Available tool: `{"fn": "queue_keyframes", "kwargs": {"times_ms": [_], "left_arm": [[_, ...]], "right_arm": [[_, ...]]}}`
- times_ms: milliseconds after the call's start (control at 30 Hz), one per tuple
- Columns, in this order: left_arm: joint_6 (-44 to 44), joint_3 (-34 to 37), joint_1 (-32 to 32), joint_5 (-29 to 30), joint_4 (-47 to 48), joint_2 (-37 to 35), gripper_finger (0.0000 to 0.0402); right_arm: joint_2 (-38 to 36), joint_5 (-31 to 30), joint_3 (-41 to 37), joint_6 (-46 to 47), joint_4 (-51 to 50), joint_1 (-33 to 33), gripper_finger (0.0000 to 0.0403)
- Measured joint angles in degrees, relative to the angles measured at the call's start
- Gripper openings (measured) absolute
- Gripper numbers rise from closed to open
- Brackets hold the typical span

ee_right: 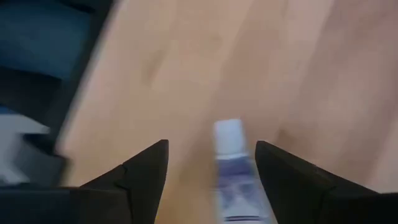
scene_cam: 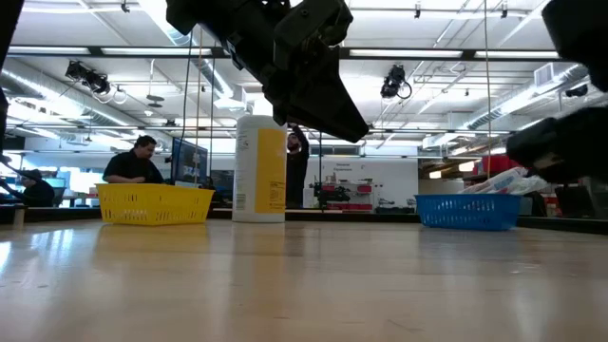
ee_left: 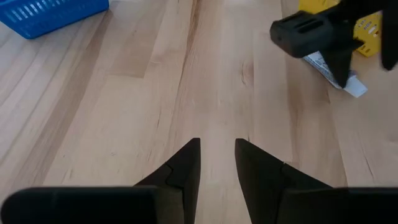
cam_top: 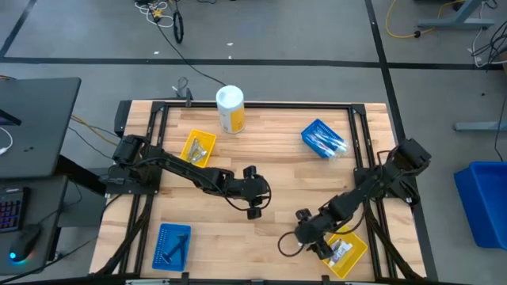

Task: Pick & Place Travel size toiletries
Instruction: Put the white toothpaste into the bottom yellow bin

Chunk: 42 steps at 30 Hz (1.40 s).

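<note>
The wooden table (cam_top: 261,158) stands on a grey floor (cam_top: 317,32) crossed by dark tape lines, with yellow and black cables (cam_top: 162,16) trailing at the far side. A dark desk (cam_top: 36,127) with a lit keyboard (cam_top: 9,207) sits beside the table's left edge — on the opposite side, a blue bin (cam_top: 483,202) rests on the floor. Beyond the table the room is a wide workshop: ceiling strip lights (scene_cam: 114,71), hanging fixtures, monitors, and a seated person (scene_cam: 138,161) at a bench.

text: nothing is reading legibly | canister (scene_cam: 259,169): dark print showing, too small to read | tube (ee_right: 231,168): blue marks blurring, unreadable
</note>
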<state>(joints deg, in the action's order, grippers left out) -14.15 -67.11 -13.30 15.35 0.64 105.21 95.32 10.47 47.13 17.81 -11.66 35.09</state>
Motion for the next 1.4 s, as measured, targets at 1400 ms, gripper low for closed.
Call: {"fn": "queue_keyframes", "kwargs": {"times_ms": [1400], "left_arm": [[3.2, 0.0, -0.1, 0.0, 0.1, 0.0, 0.0109]], "right_arm": [[-13.3, -4.4, -0.2, 2.1, -3.8, -6.4, 0.0098]]}}
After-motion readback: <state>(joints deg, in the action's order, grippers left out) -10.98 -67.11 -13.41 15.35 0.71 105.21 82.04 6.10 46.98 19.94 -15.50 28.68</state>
